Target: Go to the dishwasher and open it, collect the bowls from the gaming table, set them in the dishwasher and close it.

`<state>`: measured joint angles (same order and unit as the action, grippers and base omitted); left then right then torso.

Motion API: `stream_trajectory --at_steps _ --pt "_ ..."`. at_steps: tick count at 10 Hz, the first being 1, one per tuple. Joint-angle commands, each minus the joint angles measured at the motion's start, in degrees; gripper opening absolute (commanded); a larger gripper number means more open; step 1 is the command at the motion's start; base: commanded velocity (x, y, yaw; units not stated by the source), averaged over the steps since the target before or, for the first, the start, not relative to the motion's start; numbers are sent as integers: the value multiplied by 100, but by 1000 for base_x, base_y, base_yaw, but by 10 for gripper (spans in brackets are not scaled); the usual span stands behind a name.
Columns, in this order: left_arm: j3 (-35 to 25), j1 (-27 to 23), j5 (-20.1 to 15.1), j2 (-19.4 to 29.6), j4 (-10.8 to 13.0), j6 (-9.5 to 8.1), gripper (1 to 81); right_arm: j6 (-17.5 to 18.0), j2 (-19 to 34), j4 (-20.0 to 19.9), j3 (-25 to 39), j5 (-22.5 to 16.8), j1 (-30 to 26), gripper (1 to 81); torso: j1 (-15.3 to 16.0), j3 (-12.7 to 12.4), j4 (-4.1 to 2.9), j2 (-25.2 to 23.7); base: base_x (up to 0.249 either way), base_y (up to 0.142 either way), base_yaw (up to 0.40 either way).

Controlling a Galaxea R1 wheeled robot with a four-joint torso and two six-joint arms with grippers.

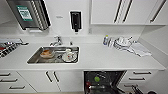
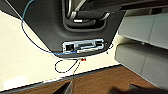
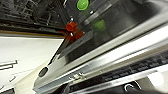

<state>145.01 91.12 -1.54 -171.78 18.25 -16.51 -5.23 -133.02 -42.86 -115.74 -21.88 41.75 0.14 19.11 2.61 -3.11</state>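
Observation:
The dishwasher (image 1: pixel 103 81) stands open under the counter, its dark interior and wire racks showing. A pale green bowl (image 1: pixel 97 79) sits inside it, and the same bowl (image 3: pixel 82 4) lies in the rack in the right wrist view, mirrored faintly in the shiny steel door (image 3: pixel 117 47). A red cup (image 3: pixel 71 26) stands near it. My right gripper (image 3: pixel 97 88) hovers at the door's edge, its dark fingertips apart with nothing held. My left gripper (image 2: pixel 100 88) hangs open over the wooden floor (image 2: pixel 100 80). The gaming table is out of view.
A white counter (image 1: pixel 100 57) runs across, with a steel sink (image 1: pixel 53 55) holding used dishes. A dish rack and cloth (image 1: pixel 130 46) sit at the back right. White drawers (image 1: pixel 15 81) flank the dishwasher, and wall cabinets (image 1: pixel 125 11) hang above.

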Motion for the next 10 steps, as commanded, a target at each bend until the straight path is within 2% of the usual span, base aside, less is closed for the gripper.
stream_trajectory --at_steps 1,4,5,7,10 --pt "19 -20 -383 -59 30 25 811 -4 652 322 342 -545 311 811 0 0 0 0 0 0 0" --pt "72 -108 -383 -50 21 25 811 -31 660 656 184 -492 918 811 -2 -2 0 0 0 0 0" --pt "89 -116 -374 -41 21 25 811 -170 617 665 27 -492 1138 811 367 -2 0 -573 0 0 0" --pt "116 -134 -374 -41 12 25 811 -488 458 656 -202 -484 1586 811 435 -2 0 -698 0 0 0" --pt "177 -178 -374 -59 12 25 811 -664 -16 648 -774 -449 2157 811 793 -5 0 -1286 0 0 0"
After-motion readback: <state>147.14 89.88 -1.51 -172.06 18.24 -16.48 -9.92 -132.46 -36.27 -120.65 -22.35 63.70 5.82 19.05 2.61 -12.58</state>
